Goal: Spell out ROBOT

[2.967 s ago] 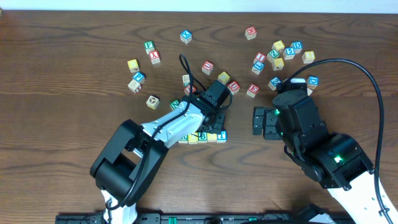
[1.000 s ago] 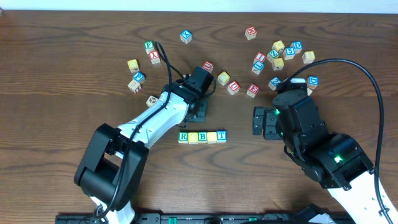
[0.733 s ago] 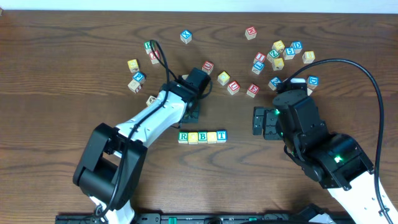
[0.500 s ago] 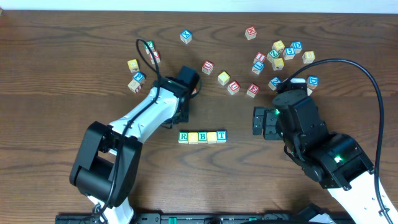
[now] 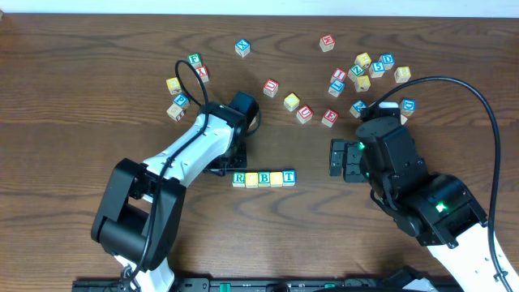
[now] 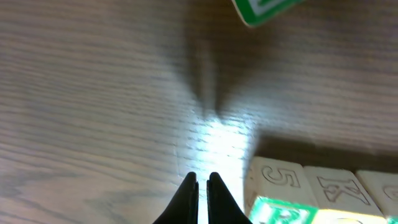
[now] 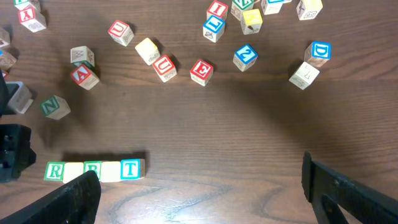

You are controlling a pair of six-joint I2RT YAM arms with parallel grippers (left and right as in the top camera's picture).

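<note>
**Seemingly done: five cubes in line, both grippers empty**

Look first at the row on the table [image 5: 81, 73]. The R cube [image 5: 239, 178], the B cube [image 5: 264, 178] and the T cube [image 5: 289, 176] sit in one straight line. The two yellow-topped cubes [image 5: 251, 179] fill the gaps between them, and each cube touches the next. That tight packing is what makes the line read as one word. You cannot read any letter on the yellow tops from above, so check them before you call it spelled.

Your left gripper [image 6: 203, 180] is clenched on nothing, its tips pinched together low over bare wood just beside the R end of the row. Closed tips there would suit a small push to square the line, if you judge one is needed. The N cube [image 7: 56, 107] lies near that arm but apart from the row, and it is not part of the word.

Your right gripper [image 5: 335, 158] is spread wide and empty, parked well apart from the T end where it cannot disturb anything. The loose cubes [image 5: 357, 73] lie scattered at the far side, clear of the word.
</note>
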